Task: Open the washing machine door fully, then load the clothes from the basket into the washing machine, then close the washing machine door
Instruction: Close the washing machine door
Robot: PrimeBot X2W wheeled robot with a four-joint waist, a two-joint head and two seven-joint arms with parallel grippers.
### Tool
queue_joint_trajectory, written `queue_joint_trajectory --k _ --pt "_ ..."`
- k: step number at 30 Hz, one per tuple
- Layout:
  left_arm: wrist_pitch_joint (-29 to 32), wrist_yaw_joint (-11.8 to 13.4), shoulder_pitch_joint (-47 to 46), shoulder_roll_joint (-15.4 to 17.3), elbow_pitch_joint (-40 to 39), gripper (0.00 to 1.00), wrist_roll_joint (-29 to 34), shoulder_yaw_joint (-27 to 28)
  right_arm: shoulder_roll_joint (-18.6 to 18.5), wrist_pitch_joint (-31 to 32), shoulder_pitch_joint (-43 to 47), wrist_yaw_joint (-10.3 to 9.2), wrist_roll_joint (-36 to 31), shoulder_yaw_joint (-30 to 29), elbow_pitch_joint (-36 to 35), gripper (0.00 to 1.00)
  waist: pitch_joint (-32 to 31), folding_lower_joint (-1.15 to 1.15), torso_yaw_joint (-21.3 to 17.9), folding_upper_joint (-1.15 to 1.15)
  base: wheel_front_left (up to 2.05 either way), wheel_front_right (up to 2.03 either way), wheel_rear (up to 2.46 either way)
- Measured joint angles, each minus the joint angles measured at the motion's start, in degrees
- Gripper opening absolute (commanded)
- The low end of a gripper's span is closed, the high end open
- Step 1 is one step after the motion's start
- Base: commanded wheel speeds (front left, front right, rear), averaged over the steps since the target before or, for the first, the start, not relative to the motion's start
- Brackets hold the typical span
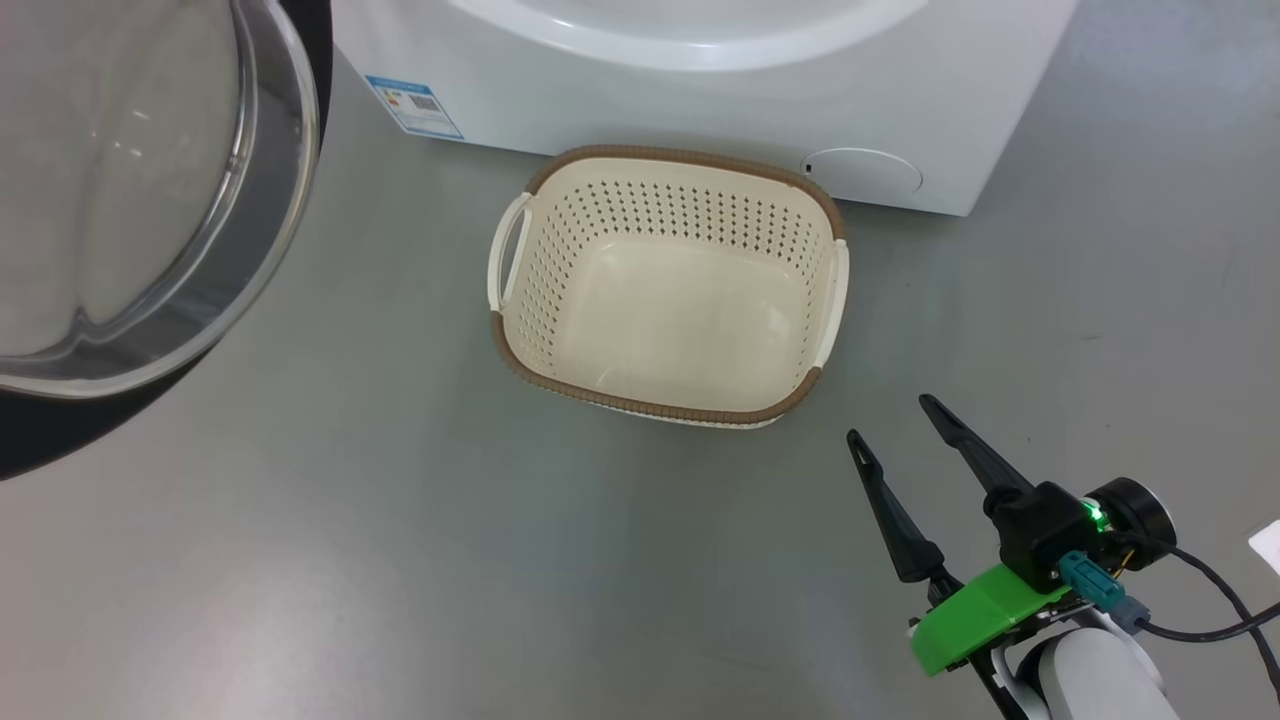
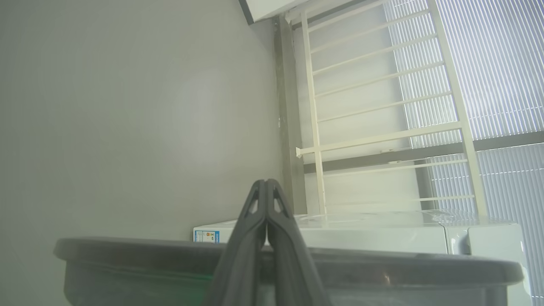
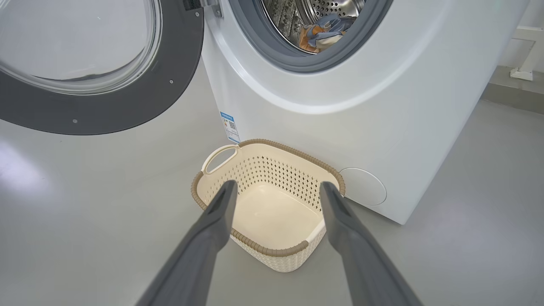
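The washing machine door (image 3: 127, 106) stands swung open to the left, its clear glass bowl (image 1: 120, 180) bulging toward me. The white washing machine (image 3: 340, 127) shows its steel drum, and the light blue and orange clothes (image 3: 323, 34) lie inside it. In front of the machine on the floor, the cream basket (image 1: 640, 405) holds nothing. My right gripper (image 1: 892, 421) hovers open just right of the basket's near corner, pointing at it; its wrist view has the right gripper (image 3: 278, 187) framing the basket (image 3: 272, 250). My left gripper (image 2: 266, 183) is shut on nothing, above the door's dark rim (image 2: 382, 263).
A round white service flap (image 1: 865, 172) sits low on the machine's front, and a blue label (image 1: 415, 105) at its left corner. Grey floor lies all around the basket. A white railing (image 2: 382, 140) and window blinds stand behind the machine.
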Motion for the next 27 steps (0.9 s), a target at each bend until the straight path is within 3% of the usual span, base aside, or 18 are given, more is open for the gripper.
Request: queue_joint_trajectory --k 12,27 --pt "10.1 0.01 5.98 -2.65 -9.09 0.0 -3.24 -3.47 0.43 -0.7 0.01 0.0 0.01 0.0 1.36 1.0 -1.91 0.0 0.0 0.0 0.0 0.0 0.0" --pt "23.74 0.0 16.73 -9.35 -23.1 0.0 -11.4 -6.5 1.88 -1.93 0.07 0.0 0.2 0.41 3.81 1.0 -5.66 0.0 -0.64 0.0 0.0 0.0 0.0"
